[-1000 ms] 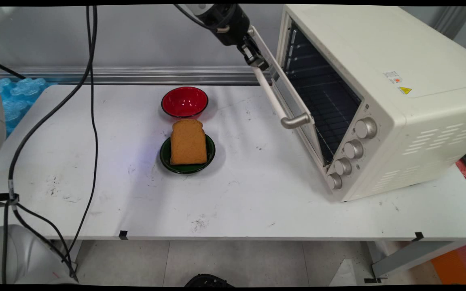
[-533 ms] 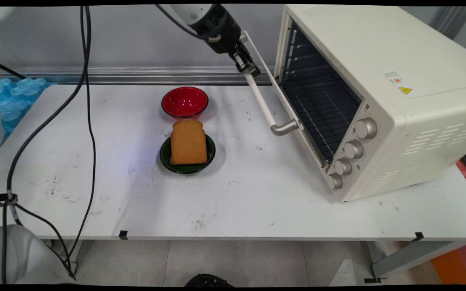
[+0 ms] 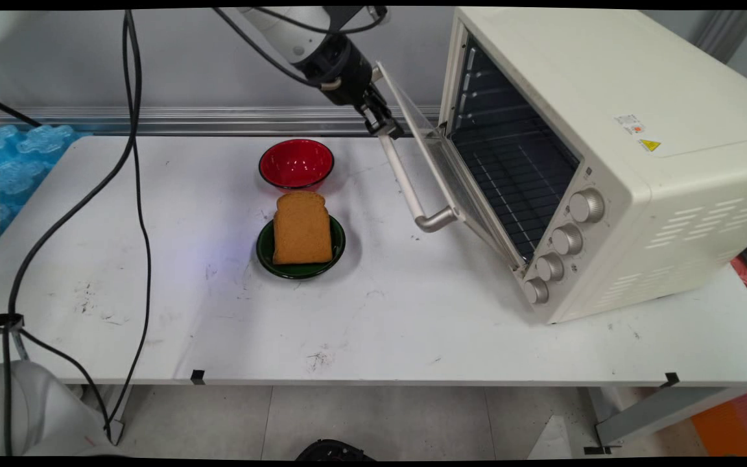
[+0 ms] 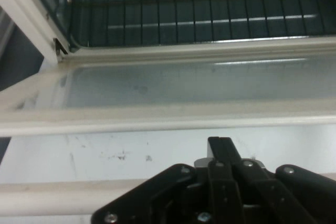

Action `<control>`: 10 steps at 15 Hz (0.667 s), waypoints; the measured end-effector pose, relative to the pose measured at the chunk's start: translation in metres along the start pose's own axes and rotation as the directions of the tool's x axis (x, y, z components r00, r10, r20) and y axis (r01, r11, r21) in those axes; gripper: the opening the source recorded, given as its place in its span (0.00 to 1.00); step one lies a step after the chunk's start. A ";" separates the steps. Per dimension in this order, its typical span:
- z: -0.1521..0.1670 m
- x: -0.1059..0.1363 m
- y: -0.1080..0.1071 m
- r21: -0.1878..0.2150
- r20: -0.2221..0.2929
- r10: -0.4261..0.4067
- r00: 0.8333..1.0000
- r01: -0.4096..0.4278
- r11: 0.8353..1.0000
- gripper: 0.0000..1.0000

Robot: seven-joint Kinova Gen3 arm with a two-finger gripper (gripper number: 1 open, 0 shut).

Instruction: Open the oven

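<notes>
A cream toaster oven [image 3: 639, 149] stands at the table's right, its glass door [image 3: 426, 133] swung partway down. My gripper [image 3: 385, 127] is shut on the far end of the door handle [image 3: 406, 185], a pale bar with a metal bracket at its near end. In the hand view the fingers [image 4: 220, 148] sit pressed together over the handle [image 4: 58, 196], with the door glass [image 4: 173, 85] and the oven's wire rack [image 4: 184, 9] beyond. A slice of brown toast [image 3: 301, 228] lies on a green plate [image 3: 338, 250] at mid-table, left of the door.
A red bowl [image 3: 296, 162] stands just behind the toast. Black cables [image 3: 135, 168] hang down over the table's left part. Blue moulded packing [image 3: 20, 159] lies past the left edge. Several knobs [image 3: 565, 240] line the oven's front.
My gripper has moved left and down with the handle in it, and the oven door has swung further open.
</notes>
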State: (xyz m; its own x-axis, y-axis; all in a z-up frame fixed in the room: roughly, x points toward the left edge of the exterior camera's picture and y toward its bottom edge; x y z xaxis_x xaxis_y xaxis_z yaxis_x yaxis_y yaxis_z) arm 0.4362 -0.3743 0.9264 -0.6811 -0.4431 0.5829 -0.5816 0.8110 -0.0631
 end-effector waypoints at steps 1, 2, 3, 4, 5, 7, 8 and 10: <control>0.001 -0.003 0.000 0.002 0.003 -0.001 1.000 0.001 1.000 0.00; 0.001 -0.007 0.001 0.003 0.007 -0.001 1.000 0.001 1.000 0.00; 0.001 -0.011 0.001 0.004 0.013 -0.001 1.000 0.001 1.000 0.00; 0.001 -0.016 0.002 0.005 0.018 -0.002 1.000 0.002 1.000 0.00; 0.001 -0.020 0.002 0.005 0.021 -0.005 1.000 0.004 1.000 0.00; 0.001 -0.030 0.005 0.004 0.026 -0.009 1.000 0.009 1.000 0.00; 0.002 -0.035 0.006 0.002 0.026 -0.010 1.000 0.009 1.000 0.00; 0.004 -0.045 0.010 -0.003 0.027 -0.014 1.000 0.014 1.000 0.00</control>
State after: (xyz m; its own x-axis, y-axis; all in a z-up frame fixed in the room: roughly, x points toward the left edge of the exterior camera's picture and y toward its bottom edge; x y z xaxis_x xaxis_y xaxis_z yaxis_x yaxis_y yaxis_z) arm 0.4597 -0.3476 0.8966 -0.6847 -0.4648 0.5614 -0.5898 0.8059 -0.0521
